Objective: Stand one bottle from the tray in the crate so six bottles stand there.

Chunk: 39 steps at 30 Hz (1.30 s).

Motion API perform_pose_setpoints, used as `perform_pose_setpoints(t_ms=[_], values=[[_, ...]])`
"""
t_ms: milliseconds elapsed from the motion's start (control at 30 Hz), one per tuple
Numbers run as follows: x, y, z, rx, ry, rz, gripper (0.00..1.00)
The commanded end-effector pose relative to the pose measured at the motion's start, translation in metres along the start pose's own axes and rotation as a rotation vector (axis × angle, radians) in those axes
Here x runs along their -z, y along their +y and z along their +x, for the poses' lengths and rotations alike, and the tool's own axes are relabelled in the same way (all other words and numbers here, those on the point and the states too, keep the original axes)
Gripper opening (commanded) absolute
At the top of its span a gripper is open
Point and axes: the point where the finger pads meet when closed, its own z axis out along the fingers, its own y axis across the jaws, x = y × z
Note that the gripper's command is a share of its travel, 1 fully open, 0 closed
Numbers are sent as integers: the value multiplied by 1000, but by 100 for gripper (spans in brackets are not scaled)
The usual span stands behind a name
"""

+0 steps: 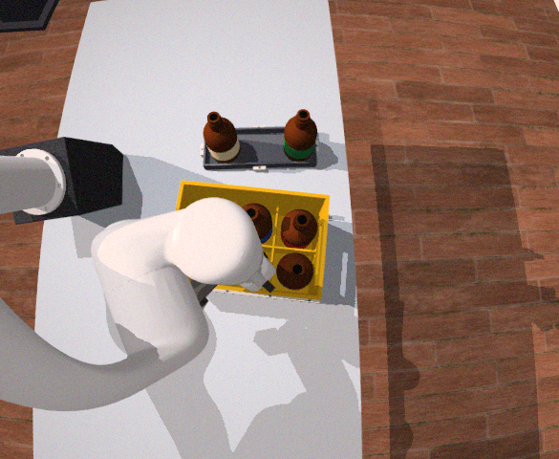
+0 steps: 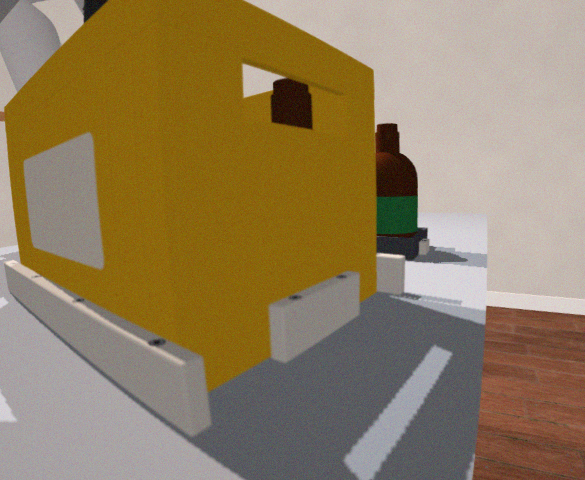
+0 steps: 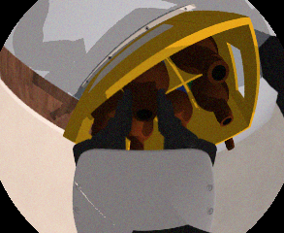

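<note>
- The step in hand looked like the lowering of a bottle into the yellow crate point(image 1: 186, 189): the gripper point(image 3: 144, 116) was clenched on the neck of a brown bottle point(image 3: 143, 115), which the wrist view showed inside the crate's walls.
- How deep that bottle sat, or whether its base had reached the cell floor, could not be told; the arm point(image 1: 210, 242) hid that side of the crate from above.
- Three other bottles showed upright in the crate's cells, among them one with a blue band point(image 1: 258, 220) just beside the arm.
- On the tray point(image 1: 265, 148) stood the cream-banded bottle point(image 1: 220, 137) and the green-banded bottle point(image 1: 299, 136), both upright, well apart from each other.
- The next move probably called for a straight, slow descent until the base seated, then opening the fingers and rising straight up.
- Room was tight: the dividers point(image 1: 296, 249) and neighbouring necks stood close around the fingers, so sideways drift could knock a bottle.
- Pale stop blocks point(image 2: 313, 322) touched the crate's base on the counter point(image 1: 195, 74); the crate sat near the counter's right edge, with the tray just behind it.
</note>
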Motion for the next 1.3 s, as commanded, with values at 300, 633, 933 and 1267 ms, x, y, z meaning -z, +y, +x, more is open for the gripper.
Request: perform_pose_setpoints(t_ms=[300,633,933,1267], values=[[-1,0,1,0,2,-1,0],[-1,0,1,0,2,-1,65],[-1,0,1,0,2,-1,65],[-1,0,1,0,2,-1,65]])
